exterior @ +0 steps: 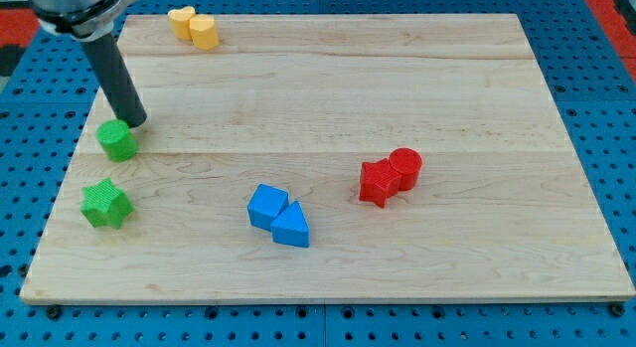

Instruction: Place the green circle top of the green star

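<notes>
The green circle (pixel 116 140) sits near the board's left edge. The green star (pixel 104 204) lies just below it in the view, a short gap apart. My dark rod comes down from the view's top left, and my tip (pixel 135 121) rests at the green circle's upper right edge, touching or almost touching it.
A yellow heart (pixel 180 21) and a yellow block (pixel 203 32) sit together at the board's top left. A blue cube (pixel 267 206) and a blue triangle (pixel 292 227) touch at the bottom centre. A red star (pixel 378 182) and a red cylinder (pixel 405 165) touch at the centre right.
</notes>
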Controlling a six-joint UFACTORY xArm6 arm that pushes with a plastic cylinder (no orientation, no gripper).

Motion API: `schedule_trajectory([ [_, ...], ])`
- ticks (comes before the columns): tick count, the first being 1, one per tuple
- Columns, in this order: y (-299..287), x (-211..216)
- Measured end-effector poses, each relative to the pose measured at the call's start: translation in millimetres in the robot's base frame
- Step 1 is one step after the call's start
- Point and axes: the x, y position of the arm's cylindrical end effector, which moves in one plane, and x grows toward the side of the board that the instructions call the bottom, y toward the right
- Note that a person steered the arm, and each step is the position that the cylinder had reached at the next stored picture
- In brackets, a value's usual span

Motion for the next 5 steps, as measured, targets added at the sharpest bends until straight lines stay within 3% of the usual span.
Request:
schedule_trajectory([
  [1, 2.2, 23.9],
  [2, -5.7, -2.4],
  [3, -22.0, 19.6],
  [5, 0.7, 43.9],
])
